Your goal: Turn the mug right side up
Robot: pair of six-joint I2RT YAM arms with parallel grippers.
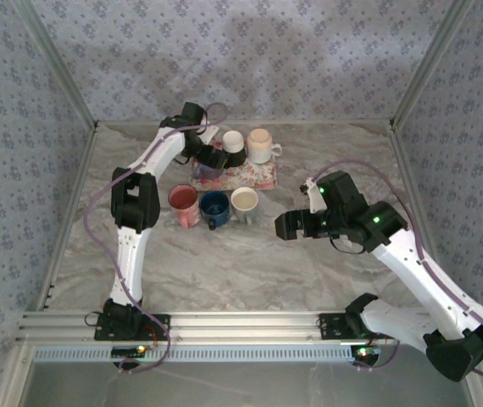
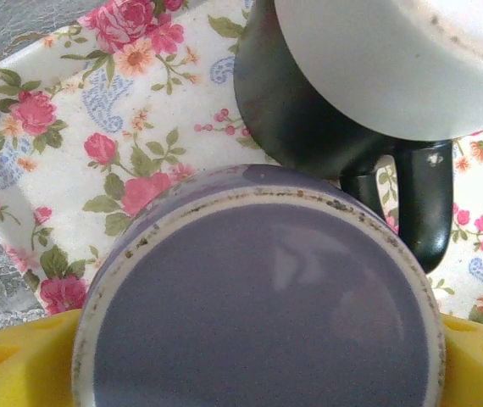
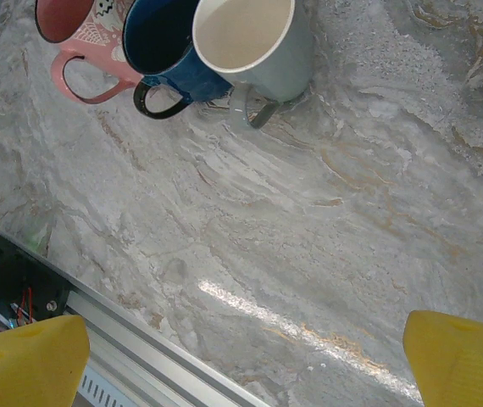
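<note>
Left jaws flanking purple mug (image 2: 258, 297), mouth hidden

This is a robot test cell dressed like a home. Grey floral-patterned walls (image 1: 309, 59) enclose a marble-look tabletop (image 1: 250, 263). Silver aluminium frame rails (image 1: 250, 322) run well behind the right gripper (image 1: 282, 225). A rose-printed cloth (image 2: 97, 110) lies beneath the left gripper (image 1: 212, 159).

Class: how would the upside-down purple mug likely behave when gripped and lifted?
The purple mug looks glossy, so probably rigid yet slippery. Sitting flat, it seems unlikely to roll. Knocking the black mug beside it might chip it.
</note>
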